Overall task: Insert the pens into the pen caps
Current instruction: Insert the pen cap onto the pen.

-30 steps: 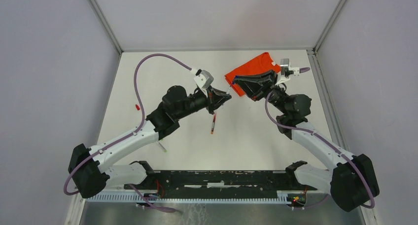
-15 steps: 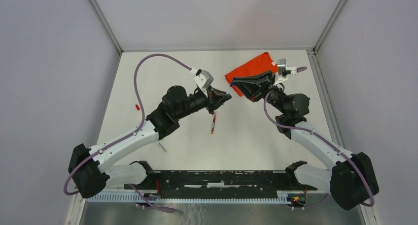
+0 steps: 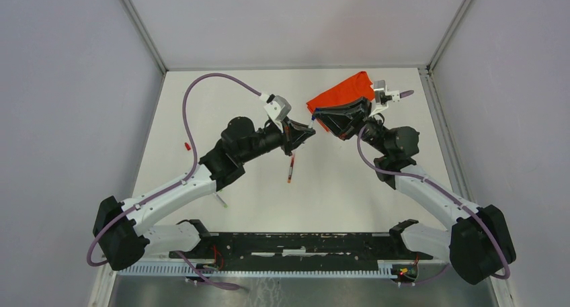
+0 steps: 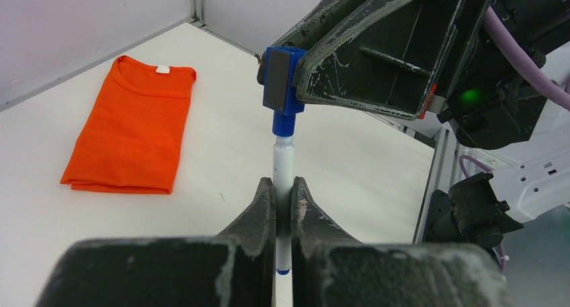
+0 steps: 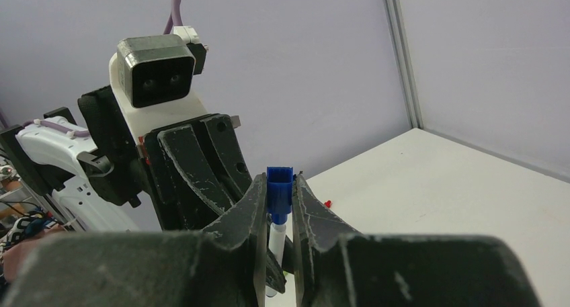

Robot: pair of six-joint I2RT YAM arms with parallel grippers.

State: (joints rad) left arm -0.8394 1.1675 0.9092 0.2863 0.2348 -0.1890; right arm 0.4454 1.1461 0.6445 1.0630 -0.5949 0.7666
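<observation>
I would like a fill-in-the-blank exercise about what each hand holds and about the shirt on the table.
The left hand is shut on a pen with a ____ barrel. The right hand holds a small ____ cap at the pen's tip. The folded shirt lying on the table is ____.
Missing words: white; blue; orange.

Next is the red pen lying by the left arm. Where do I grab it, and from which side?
Grip the red pen mid-barrel, coming straight down from above, jaws closing across its width. It lies flat on the table, running roughly near-to-far, so only its top and long sides are free. Its open end is too small to tell.
</observation>
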